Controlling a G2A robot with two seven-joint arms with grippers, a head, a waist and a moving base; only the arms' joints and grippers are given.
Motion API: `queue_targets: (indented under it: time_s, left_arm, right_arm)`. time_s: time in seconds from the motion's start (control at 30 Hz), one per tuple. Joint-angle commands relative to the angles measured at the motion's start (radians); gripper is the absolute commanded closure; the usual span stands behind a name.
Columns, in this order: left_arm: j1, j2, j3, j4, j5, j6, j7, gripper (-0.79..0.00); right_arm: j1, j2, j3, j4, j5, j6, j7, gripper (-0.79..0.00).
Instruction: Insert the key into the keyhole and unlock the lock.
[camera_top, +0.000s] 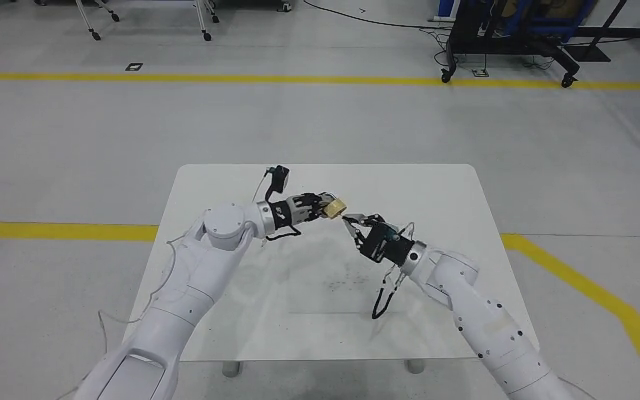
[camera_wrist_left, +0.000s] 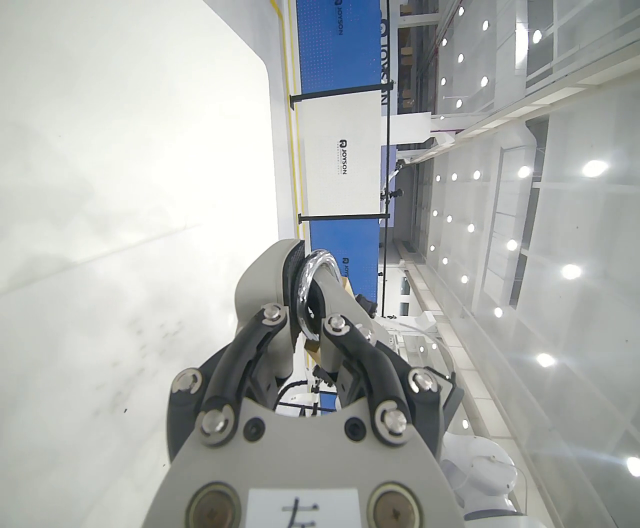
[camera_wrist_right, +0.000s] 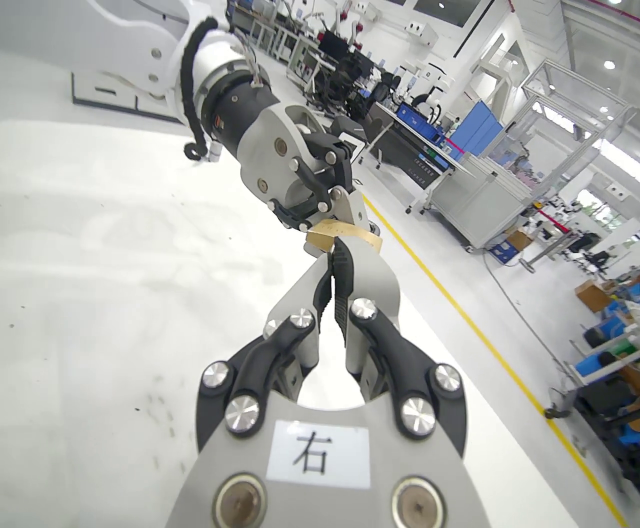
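**Both claws meet at the lock above the worktop**

I have the left claw clenched on the lock. In the left wrist view the silver shackle is pinched between the two fingers, its loop bulging toward the camera between them. The brass body hangs on the far side of that claw, and I catch just a sliver of it behind the finger links. From the top view the brass body juts out beyond the left fingertips, pointing toward the right claw.

The right claw comes in from the opposite side, tip to tip with the left one. Its fingers are pressed together, with the ribbed pads almost touching along their length. Their tips sit right against the underside of the brass body, which lies directly ahead of them. I cannot make out the key between the pads, as the fingers themselves hide that spot, so I cannot tell whether anything enters the keyhole.

Both claws and the lock are held up in the air, clear of the white worktop, roughly over its middle.
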Motion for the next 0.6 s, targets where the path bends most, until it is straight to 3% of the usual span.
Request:
queue_targets:
  time_s: [0.0,0.23,0.5,0.53,0.57]
  left_arm:
    - [0.007,0.001,-0.003,-0.007,0.005,-0.011,0.005,0.000]
    - [0.023,0.005,-0.006,-0.032,0.044,-0.042,0.043,0.000]
    - [0.036,0.005,-0.007,-0.050,0.057,-0.045,0.059,0.000]
    - [0.036,0.005,-0.007,-0.051,0.055,-0.044,0.057,0.000]
    - [0.036,0.005,-0.007,-0.050,0.053,-0.041,0.052,0.000]
  right_arm:
    - [0.011,0.001,0.005,0.029,0.027,-0.040,-0.032,0.000]
    - [0.036,0.002,0.008,0.106,0.098,-0.151,-0.119,0.000]
    - [0.046,0.012,0.030,0.129,0.064,-0.180,-0.167,0.000]
    - [0.044,0.015,0.032,0.126,0.045,-0.175,-0.170,-0.049]
    - [0.042,0.017,0.034,0.121,0.022,-0.168,-0.169,-0.160]
